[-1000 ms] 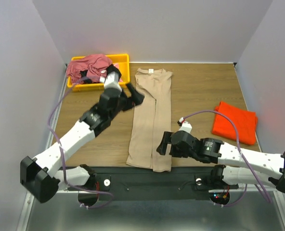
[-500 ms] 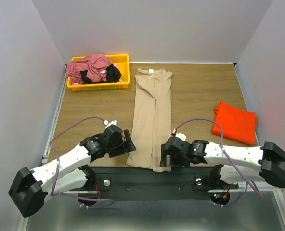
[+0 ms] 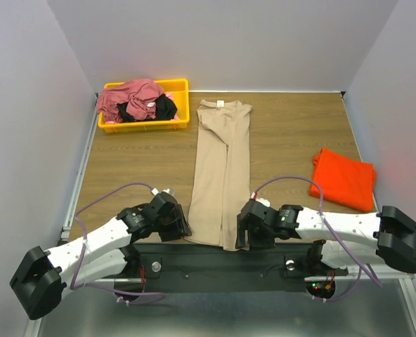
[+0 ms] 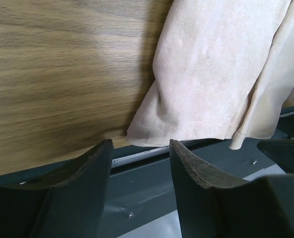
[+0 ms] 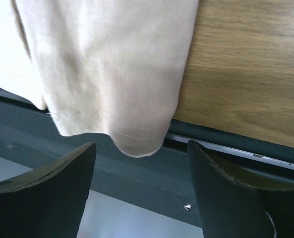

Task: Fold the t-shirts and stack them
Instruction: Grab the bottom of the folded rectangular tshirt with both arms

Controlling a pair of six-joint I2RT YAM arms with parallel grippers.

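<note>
Shirt (image 3: 222, 161) runs 12 to 6 on the counter (image 3: 292, 133); its hem corners sit at 12 of left pincer (image 4: 139, 148) and right pincer (image 5: 141, 146), both spread, nothing pinched

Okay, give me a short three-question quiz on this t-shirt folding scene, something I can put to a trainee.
1. True or false: the tan t-shirt lies in a long narrow strip, its hem at the table's near edge.
2. The orange-red t-shirt is: A) crumpled in a heap; B) folded, lying to the right of the tan one; C) spread flat and open.
3. What do the left gripper and the right gripper each straddle with open jaws?
Key: 1 true; 2 B; 3 a bottom hem corner of the tan t-shirt.
</note>
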